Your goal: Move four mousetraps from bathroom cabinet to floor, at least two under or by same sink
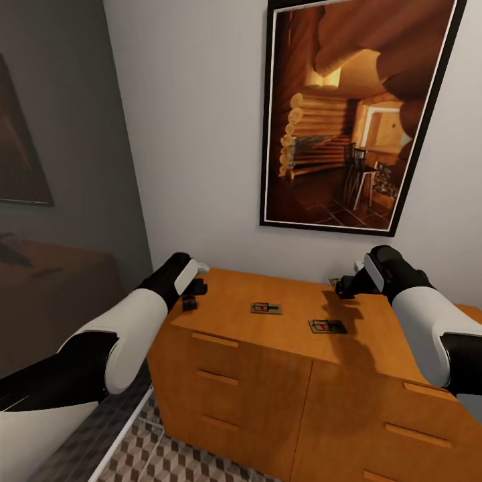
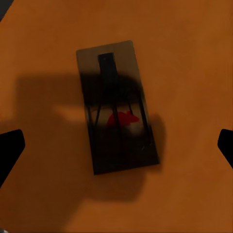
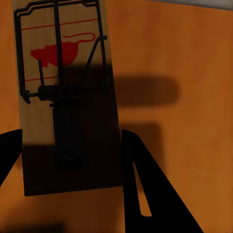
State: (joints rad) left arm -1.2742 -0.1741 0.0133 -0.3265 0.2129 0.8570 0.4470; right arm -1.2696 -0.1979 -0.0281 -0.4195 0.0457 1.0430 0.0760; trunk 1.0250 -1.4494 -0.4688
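Observation:
The orange-brown cabinet (image 1: 268, 348) stands against the wall, and two mousetraps (image 1: 266, 308) (image 1: 327, 326) lie flat in the middle of its top. My left gripper (image 1: 191, 293) hovers open over the top's left corner. In its wrist view a shadowed mousetrap (image 2: 118, 107) lies between the widely spread fingertips (image 2: 9, 150). My right gripper (image 1: 343, 286) is open at the back right of the top. Its fingers (image 3: 141, 184) flank the near end of another mousetrap (image 3: 68, 97) that rests on the wood. The cube-pattern bathroom floor (image 1: 194, 462) shows below the cabinet. The bathroom sink is out of view.
A large framed picture of a log cabin interior (image 1: 348, 114) hangs on the white wall behind the cabinet. A dark grey wall (image 1: 60, 134) and a pale strip along the floor (image 1: 127, 428) lie left of the cabinet.

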